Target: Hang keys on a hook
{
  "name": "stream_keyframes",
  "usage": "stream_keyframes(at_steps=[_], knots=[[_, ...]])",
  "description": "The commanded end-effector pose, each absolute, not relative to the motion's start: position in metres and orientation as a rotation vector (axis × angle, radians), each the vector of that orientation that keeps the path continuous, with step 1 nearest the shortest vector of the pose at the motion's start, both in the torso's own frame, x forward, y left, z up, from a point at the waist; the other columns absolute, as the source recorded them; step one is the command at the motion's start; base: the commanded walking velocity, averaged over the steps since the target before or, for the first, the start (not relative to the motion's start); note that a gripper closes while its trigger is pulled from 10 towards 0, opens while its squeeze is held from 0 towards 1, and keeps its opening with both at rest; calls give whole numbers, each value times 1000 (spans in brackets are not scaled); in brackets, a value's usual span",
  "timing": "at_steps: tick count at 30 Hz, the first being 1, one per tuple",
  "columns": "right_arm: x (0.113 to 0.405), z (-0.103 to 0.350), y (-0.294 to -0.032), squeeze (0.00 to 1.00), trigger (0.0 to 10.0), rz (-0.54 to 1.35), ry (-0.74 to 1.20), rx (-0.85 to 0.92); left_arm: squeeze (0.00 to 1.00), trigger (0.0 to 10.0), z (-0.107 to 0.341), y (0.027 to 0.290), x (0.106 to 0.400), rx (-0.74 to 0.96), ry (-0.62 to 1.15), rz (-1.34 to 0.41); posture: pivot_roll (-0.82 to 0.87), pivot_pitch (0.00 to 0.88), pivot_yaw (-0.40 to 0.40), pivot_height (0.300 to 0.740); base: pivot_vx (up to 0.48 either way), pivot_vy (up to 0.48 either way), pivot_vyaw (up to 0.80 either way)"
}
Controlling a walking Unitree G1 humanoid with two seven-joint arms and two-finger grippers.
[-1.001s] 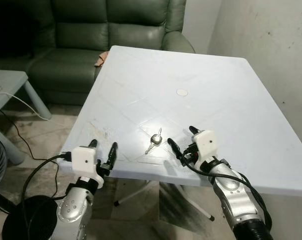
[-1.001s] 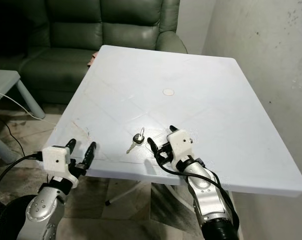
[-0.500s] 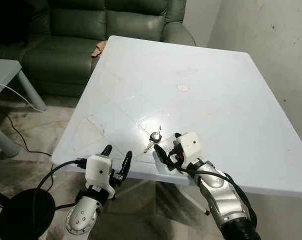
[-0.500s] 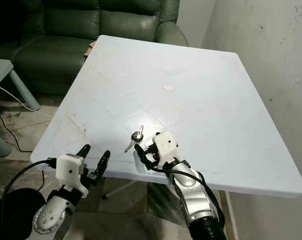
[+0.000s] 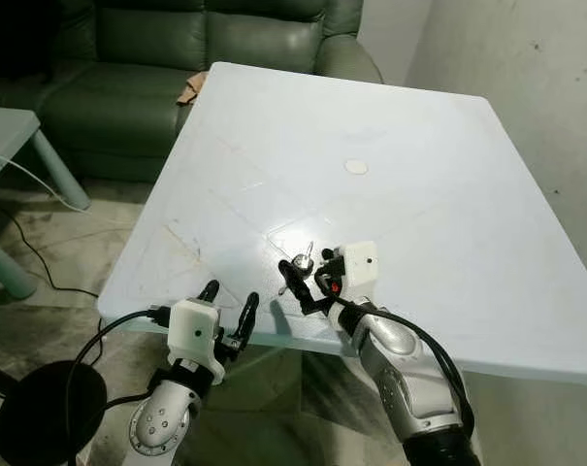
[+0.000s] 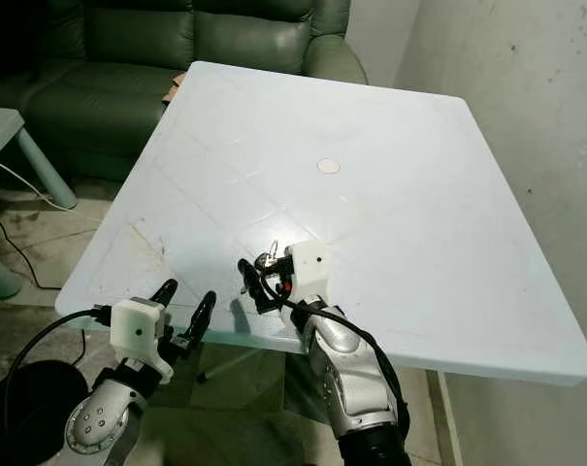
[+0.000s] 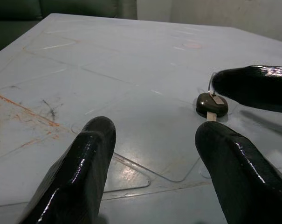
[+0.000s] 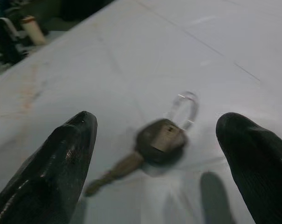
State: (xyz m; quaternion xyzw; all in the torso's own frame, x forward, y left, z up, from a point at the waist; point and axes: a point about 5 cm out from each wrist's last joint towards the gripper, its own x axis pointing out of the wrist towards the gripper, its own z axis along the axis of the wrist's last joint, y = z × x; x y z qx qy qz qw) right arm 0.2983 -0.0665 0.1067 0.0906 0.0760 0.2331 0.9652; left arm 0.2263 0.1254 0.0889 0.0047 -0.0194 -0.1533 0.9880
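Note:
A single key with a black head and a small metal ring (image 5: 302, 261) lies flat on the white table (image 5: 419, 223), close to its near edge. My right gripper (image 5: 306, 268) is open and straddles the key, one black finger on each side, not closed on it. The right wrist view has the key (image 8: 158, 143) lying between the two fingers (image 8: 61, 158), slightly blurred. My left gripper (image 5: 230, 297) is open at the table's near edge, left of the key. Its wrist view looks across the tabletop at the key (image 7: 211, 104) and a right finger beyond it.
A small white disc (image 5: 355, 167) lies farther back on the table. A dark green sofa (image 5: 128, 58) stands behind the table, a low pale table (image 5: 2, 126) and a cable at far left, a wall (image 5: 545, 78) on the right. A black round object (image 5: 41, 417) sits on the floor.
My right gripper has moved left across the near table edge and now straddles the key. The left arm moved right along the edge. The camera also shifted.

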Motion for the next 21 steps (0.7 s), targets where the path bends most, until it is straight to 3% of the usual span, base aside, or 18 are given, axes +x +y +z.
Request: stream_keyframes(at_steps=[1, 21], knots=[[299, 113, -63, 0, 10000, 454, 138, 196, 0, 10000, 91, 124, 226, 20, -41, -317, -18, 109, -73, 740, 0, 0, 0], [303, 109, -36, 0, 10000, 376, 189, 110, 0, 10000, 92, 123, 227, 17, -44, -309, -16, 111, -70, 740, 0, 0, 0]])
